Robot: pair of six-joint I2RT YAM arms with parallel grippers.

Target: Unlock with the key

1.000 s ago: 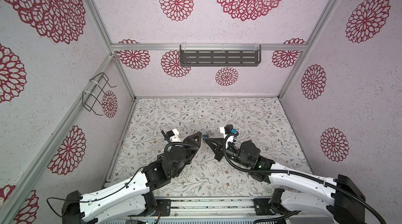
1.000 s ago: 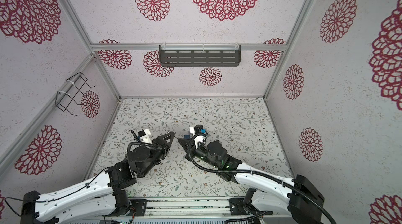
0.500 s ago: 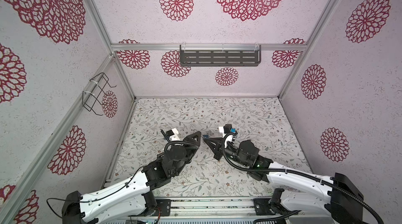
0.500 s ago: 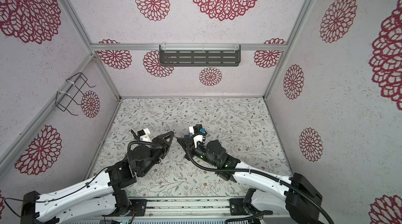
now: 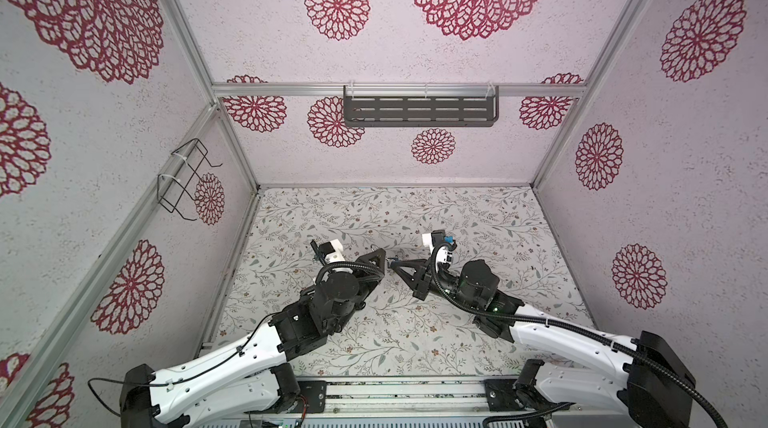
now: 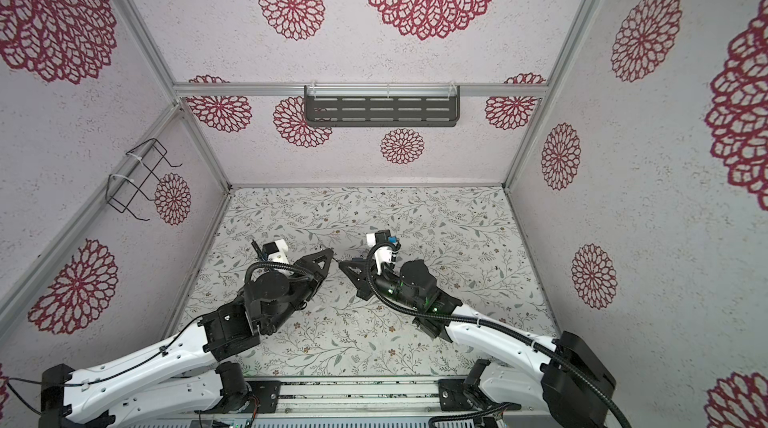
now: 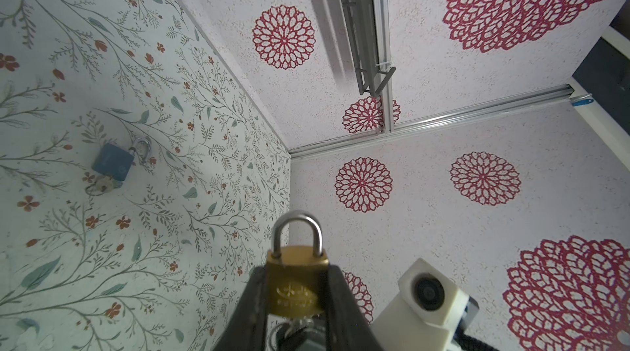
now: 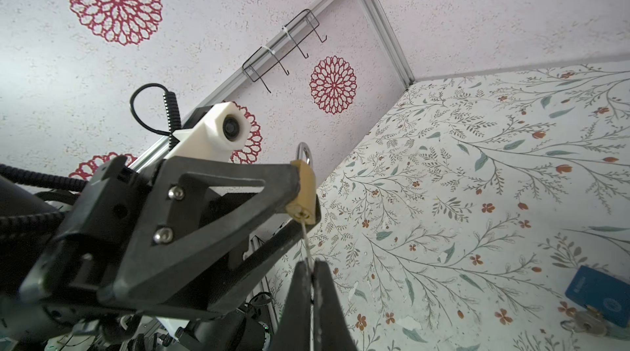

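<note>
Left claw [image 5: 380, 256]: closed part-way on the brass padlock [image 8: 302, 192], one finger on each narrow side of its body, holding it in the air above the table [image 7: 102, 264].
Right claw [image 8: 310, 265]: pinched fully shut on the key [image 8: 305, 242]; only the thin blade shows past the fingertips.
Shackle [image 7: 297, 230]: at the end of the brass padlock that faces away from the right claw. Both legs sit in the body, so the lock looks not yet open.
Key, place: at the brass padlock's keyhole end, opposite the shackle. The blade tip meets that end at the keyhole; how deep it sits cannot be told.
Long axis: the blade runs nearly in line with the brass padlock's shackle-to-keyhole line, with a slight slant.
Nearer arm: the right claw, just beside the keyhole end; both top views show the two claws nose to nose.
Next move, as a judgement: push the blade home along that line, then twist it about its own length while the left claw holds the body steady.
Risk: the slant may jam the blade or turn the body between the fingers.
Blue padlock [image 7: 112, 162]: well apart from the brass padlock, lying on the table with a key at its base, shackle seemingly sprung.
</note>
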